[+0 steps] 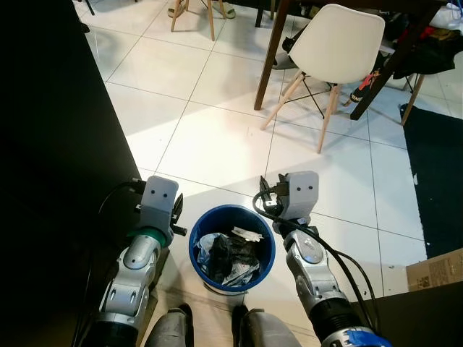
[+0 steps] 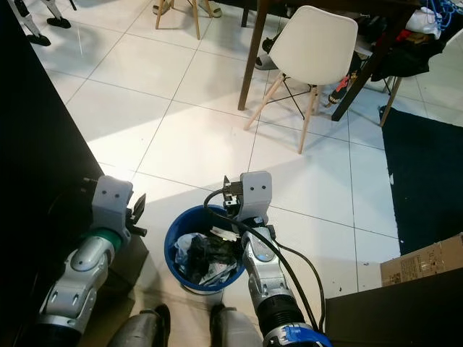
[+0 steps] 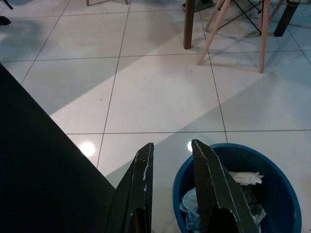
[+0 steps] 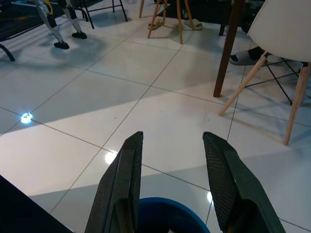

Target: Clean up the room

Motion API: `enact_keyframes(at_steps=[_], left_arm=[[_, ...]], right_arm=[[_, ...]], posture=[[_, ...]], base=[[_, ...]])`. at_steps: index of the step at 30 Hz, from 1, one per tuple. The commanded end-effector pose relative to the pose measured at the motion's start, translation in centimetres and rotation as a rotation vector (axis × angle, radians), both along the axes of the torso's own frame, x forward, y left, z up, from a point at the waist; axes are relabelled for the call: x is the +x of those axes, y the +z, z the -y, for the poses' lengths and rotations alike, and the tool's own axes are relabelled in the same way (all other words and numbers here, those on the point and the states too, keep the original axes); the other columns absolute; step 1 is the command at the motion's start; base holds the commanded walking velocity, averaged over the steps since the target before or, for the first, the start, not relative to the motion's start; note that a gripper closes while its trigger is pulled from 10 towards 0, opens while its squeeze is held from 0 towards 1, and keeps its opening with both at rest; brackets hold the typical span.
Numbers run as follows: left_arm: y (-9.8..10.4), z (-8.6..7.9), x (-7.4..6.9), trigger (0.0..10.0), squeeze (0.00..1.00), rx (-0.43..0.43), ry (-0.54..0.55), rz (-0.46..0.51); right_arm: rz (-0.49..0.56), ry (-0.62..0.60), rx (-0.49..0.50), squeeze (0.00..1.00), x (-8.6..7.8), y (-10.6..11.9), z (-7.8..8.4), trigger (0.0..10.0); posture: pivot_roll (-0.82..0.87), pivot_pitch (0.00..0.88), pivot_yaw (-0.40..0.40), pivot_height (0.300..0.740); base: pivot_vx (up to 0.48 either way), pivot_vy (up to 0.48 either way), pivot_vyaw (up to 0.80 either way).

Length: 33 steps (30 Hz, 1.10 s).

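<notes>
— Grippers first: where are they?
— Left gripper [image 3: 170,160] hovers at the rim of the blue bin [image 1: 197,230], fingers slightly apart. Right gripper [image 4: 171,150] hangs over the opposite rim, fingers spread wide, holding nothing.
— What's in the bin?
— Crumpled trash [image 1: 230,254], black and white.
— Around it?
— Dark cabinet [image 1: 51,144] at left, white chair [image 1: 336,43] and table leg [image 1: 271,54] ahead on white tile floor [image 1: 217,137].

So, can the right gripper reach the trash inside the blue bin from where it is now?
Probably yes. The right gripper hangs open just above the far rim of the blue bin, and the crumpled trash lies uncovered near the top. Nothing stands between them; it would only need to tilt down and inward.
</notes>
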<state>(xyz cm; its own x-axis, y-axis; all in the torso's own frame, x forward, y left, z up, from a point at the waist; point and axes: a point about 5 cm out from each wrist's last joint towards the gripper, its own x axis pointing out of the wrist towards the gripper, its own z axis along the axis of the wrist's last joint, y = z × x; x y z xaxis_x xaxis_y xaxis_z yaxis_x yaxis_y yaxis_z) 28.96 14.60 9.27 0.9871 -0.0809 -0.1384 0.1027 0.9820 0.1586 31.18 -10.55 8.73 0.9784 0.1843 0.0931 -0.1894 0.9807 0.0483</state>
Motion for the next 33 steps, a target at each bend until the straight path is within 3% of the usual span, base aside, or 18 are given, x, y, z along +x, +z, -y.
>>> enact_keyframes(at_steps=[1, 33], left_arm=[[-0.53, 0.13, -0.26, 10.0, 0.00, -0.004, 0.002, -0.021], [-1.14, 0.44, -0.08, 10.0, 0.00, -0.018, 0.016, -0.035]], right_arm=[[-0.033, -0.010, 0.011, 0.00, -0.45, -0.64, 0.31, 10.0], [-0.054, 0.002, -0.006, 0.00, -0.71, -0.77, 0.52, 10.0]], posture=[[0.00, 0.113, 0.001, 0.740], [-0.02, 0.080, -0.011, 0.740]], base=[[0.000, 0.000, 0.00], [0.000, 0.000, -0.02]])
